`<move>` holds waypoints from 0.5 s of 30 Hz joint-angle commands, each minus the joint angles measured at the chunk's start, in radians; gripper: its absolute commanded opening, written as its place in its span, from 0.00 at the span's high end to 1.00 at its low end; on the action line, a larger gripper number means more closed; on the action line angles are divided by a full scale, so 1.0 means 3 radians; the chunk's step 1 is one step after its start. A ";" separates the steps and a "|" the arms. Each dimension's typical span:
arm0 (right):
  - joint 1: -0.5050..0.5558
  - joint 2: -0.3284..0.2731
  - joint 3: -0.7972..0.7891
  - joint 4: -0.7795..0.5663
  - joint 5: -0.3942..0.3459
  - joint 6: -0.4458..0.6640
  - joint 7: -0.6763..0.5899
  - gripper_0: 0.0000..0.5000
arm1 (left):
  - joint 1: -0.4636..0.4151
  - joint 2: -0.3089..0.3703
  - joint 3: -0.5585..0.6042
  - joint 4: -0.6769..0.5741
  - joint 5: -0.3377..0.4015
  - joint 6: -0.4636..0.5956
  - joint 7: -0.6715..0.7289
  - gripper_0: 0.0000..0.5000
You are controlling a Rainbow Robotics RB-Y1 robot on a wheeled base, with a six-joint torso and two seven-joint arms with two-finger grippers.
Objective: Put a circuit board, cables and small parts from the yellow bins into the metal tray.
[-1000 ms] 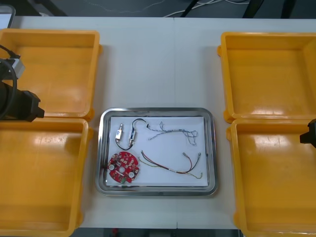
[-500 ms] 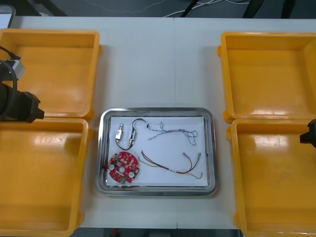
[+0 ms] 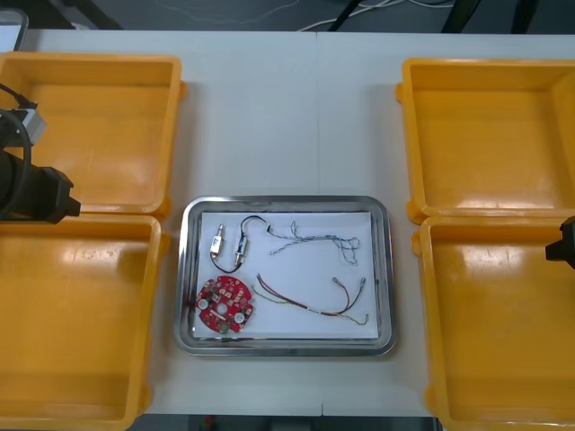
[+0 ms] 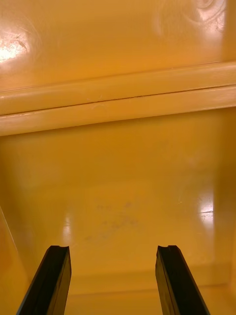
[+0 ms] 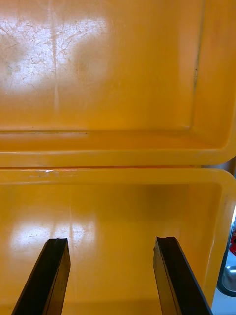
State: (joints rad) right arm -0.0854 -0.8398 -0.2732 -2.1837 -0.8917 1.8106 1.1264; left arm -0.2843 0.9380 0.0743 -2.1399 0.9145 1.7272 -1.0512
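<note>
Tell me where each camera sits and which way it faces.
Front view: above the arms, looking steeply down at the light table, shiny rectangular metal tray and four yellow plastic bins; left arm and right arm at its sides.
Left wrist view: on that wrist, facing where the two left bins meet; open left hand in front.
Right wrist view: on that wrist, facing where the two right bins meet; open right hand in front.
Shared: front and left wrist views both show the tray.

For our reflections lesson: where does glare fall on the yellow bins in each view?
Front view: pale patches in the near left bin and near right bin. Left wrist view: broad sheen on the far left bin. Right wrist view: bright spots beyond the right tool.
</note>
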 commanded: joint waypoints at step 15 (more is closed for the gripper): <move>0.0019 -0.0013 0.0026 -0.0033 0.0022 -0.0022 0.0040 0.00 | 0.0073 0.0156 0.0085 -0.0107 -0.0016 -0.0015 -0.0270 0.00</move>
State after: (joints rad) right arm -0.0854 -0.8398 -0.2732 -2.1837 -0.8917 1.8106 1.1263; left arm -0.2823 0.9380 0.0743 -2.1400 0.9144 1.7272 -1.0512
